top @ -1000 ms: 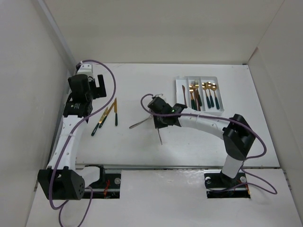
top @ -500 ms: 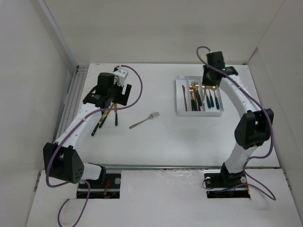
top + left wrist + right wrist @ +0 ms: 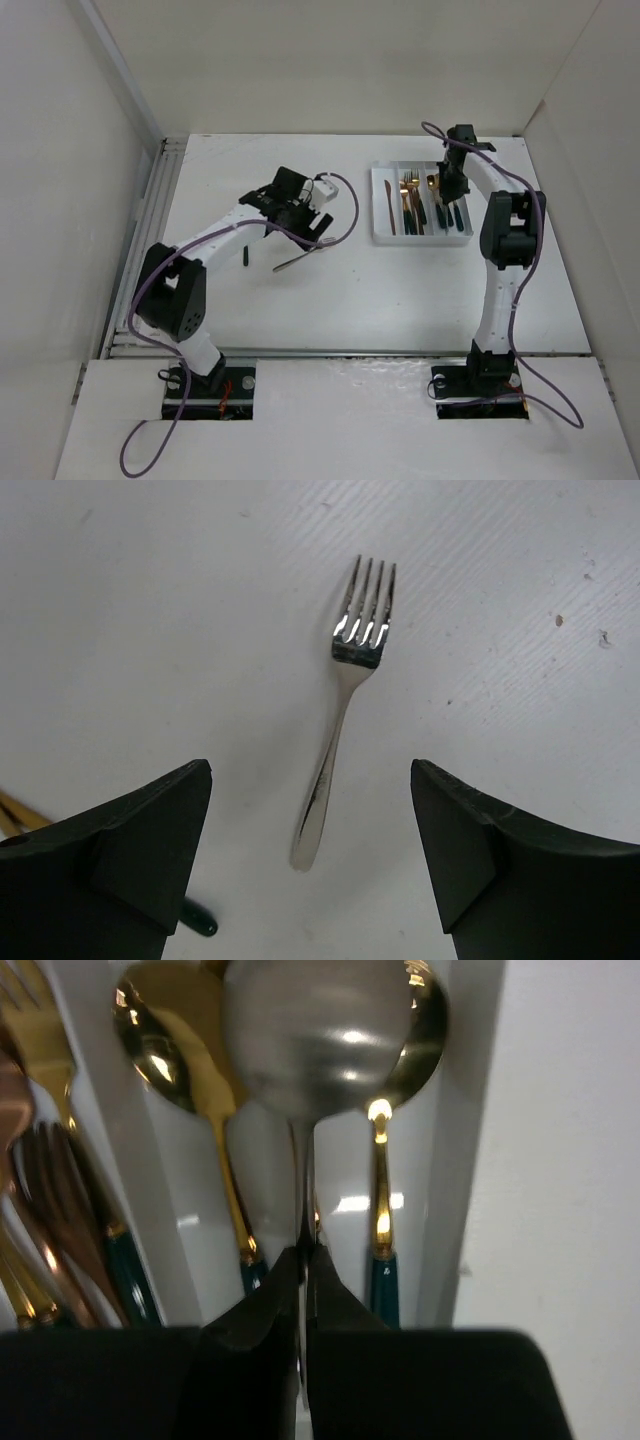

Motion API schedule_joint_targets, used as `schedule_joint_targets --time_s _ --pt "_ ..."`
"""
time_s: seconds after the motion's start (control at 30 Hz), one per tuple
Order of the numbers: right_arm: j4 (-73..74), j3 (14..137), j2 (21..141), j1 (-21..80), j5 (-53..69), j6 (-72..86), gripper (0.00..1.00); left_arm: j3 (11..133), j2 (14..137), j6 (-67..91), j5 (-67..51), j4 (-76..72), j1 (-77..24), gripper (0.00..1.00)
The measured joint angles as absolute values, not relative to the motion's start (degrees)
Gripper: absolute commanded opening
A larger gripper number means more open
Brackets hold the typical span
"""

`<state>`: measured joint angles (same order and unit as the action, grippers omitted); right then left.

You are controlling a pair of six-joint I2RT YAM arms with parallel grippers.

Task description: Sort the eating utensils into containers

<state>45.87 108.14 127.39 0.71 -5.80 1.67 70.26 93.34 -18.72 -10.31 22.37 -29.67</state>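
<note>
Item, silver fork (image 3: 345,730): you will find it flat on the white table (image 3: 400,300), left of centre. Its long axis runs diagonally, tines toward the tray (image 3: 420,241) and handle toward your left gripper (image 3: 310,780). That gripper hangs over the handle end with jaws spread wide, gripping nothing. A dark green handle tip (image 3: 195,920) lies just beside its left finger. Item, silver spoon (image 3: 320,1035): your right gripper (image 3: 305,1260) has it pinched by the stem, bowl pointing away, above the tray's right compartment. Gold spoons (image 3: 160,1050) lie directly beneath. Forks (image 3: 40,1160) fill the middle compartment; a copper knife (image 3: 388,205) lies in the left.
</note>
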Motion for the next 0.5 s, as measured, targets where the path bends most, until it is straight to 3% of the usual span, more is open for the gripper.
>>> schedule_joint_targets --time_s 0.2,0.3,0.33,0.37,0.5 --pt "45.95 107.70 128.16 0.84 -6.90 0.62 0.02 71.79 101.08 -19.00 -12.23 22.02 -31.64 0.78" --pt "45.91 107.13 128.07 0.84 -7.70 0.36 0.29 72.12 103.50 -18.98 -12.75 21.98 -31.70 0.78" --pt "45.93 107.15 128.07 0.84 -7.75 0.25 0.44 72.25 104.16 -18.98 -12.88 21.91 -31.77 0.78" --pt "46.04 107.20 128.07 0.84 -7.79 0.34 0.51 72.34 104.60 -18.98 -13.04 21.89 -31.86 0.78" --pt "47.46 109.01 127.94 0.84 -8.45 0.49 0.59 72.49 105.49 -19.03 -12.75 21.69 -33.04 0.76"
